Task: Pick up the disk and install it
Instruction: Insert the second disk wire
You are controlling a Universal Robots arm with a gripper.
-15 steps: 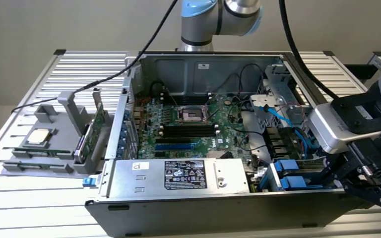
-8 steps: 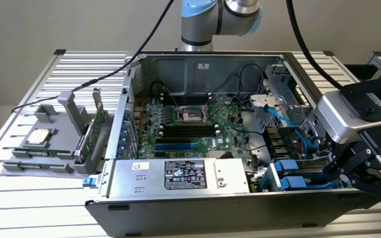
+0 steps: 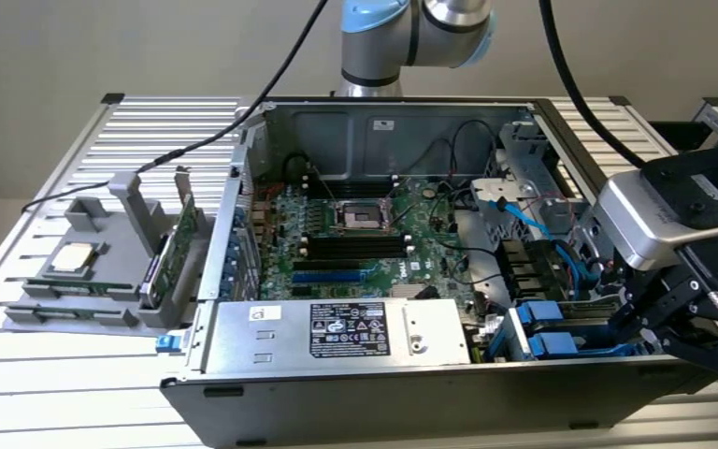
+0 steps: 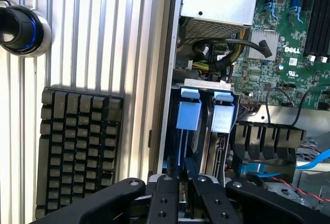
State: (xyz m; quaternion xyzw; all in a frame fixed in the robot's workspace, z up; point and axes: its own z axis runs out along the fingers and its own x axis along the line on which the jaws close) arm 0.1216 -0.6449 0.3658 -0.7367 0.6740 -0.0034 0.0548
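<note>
**Seating the disk in its bay**

We are working at the corner of the computer case [image 3: 334, 131] that lies toward the exterior view's right, at the near edge of the slatted table [image 3: 147, 131]. The disk [image 4: 188, 114] is standing on edge there in the drive bay, its blue frame upward, just beside a second blue-framed drive [image 4: 224, 116].

The gripper [image 4: 180, 180] is at the disk's right-hand end in the exterior view, with its fingers pressed almost together. Whether they are pinching the blue frame or merely resting above it, we cannot tell.

To do this step well, we are judging three things:

- Alignment: the disk should be running parallel to its neighbour, not tilted against it.
- Pressure: we should be pushing straight along the bay's rails, never sideways, since the plastic frame looks likely to flex.
- Clearance: loose cables [image 4: 221, 53] are lying near the bay, so the fingers need a narrow, straight path.
</note>
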